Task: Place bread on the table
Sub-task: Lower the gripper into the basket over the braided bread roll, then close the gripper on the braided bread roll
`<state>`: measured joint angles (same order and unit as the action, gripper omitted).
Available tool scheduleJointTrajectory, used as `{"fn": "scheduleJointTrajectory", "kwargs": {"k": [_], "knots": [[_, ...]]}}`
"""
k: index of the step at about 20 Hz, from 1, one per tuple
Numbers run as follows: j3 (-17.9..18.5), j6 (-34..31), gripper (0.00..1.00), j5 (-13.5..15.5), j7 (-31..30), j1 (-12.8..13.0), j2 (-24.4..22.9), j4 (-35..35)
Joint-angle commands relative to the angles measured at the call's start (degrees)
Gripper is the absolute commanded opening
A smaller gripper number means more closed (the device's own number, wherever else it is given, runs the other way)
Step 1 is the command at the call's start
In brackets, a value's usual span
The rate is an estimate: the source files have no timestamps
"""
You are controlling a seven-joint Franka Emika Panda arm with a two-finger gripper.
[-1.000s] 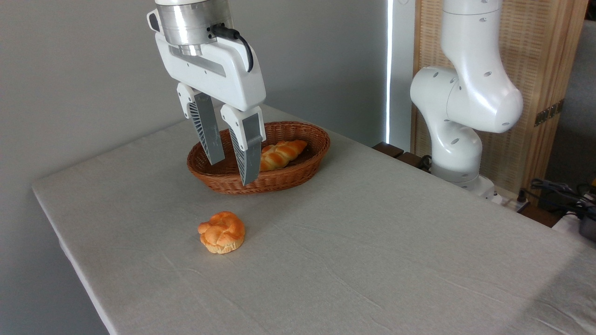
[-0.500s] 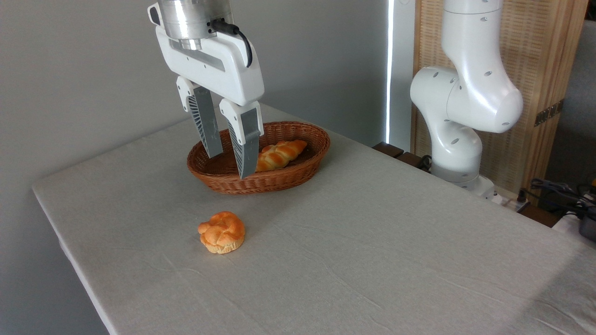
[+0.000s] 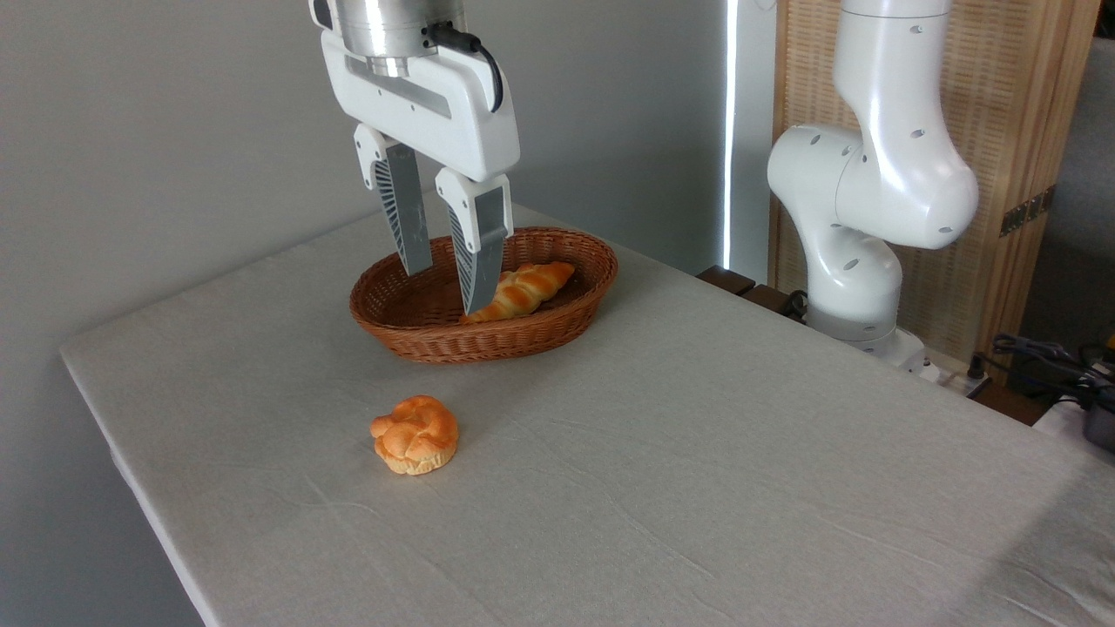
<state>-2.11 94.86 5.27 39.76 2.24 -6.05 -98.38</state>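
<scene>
The bread, a long braided golden-orange loaf, lies inside the brown wicker basket at the back of the table. My gripper hangs above the basket, just left of the loaf, fingers pointing down. It is open and holds nothing. The right fingertip overlaps the loaf's left end in the picture; whether they touch I cannot tell.
A small round knotted bun sits on the cloth in front of the basket. The arm's white base stands beyond the table's far right edge, with cables beside it. A grey wall lies behind.
The gripper has moved slightly right, up and back, staying over the basket's left part, beside the loaf. It stays open.
</scene>
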Motion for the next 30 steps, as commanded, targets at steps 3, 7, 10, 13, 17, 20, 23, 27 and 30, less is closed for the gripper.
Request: {"fn": "scheduleJointTrajectory", "kwargs": {"k": [3, 7, 10, 13, 17, 20, 23, 27, 30], "knots": [[-0.09, 4.36, 1.00, 2.02, 2.26, 5.74, -6.51, -8.66], [-3.32, 5.24, 1.00, 2.55, 2.17, 12.35, -6.70, -13.84], [-9.73, 9.37, 1.00, 2.55, 2.17, 12.53, -6.70, -19.38], [-14.14, 9.64, 1.00, 1.94, 2.26, 12.44, -6.70, -23.08], [-16.16, 13.85, 1.00, 1.76, 2.34, 12.18, -6.43, -26.51], [-18.27, 17.63, 1.00, 1.76, 2.26, 12.18, -5.91, -30.02], [-18.72, 19.05, 1.00, 1.85, 2.17, 12.18, -5.55, -31.96], [-18.81, 19.22, 1.00, 1.94, 2.26, 12.27, -4.76, -33.02], [-18.81, 19.75, 0.61, 2.11, 2.26, 12.27, -4.32, -33.55]]}}
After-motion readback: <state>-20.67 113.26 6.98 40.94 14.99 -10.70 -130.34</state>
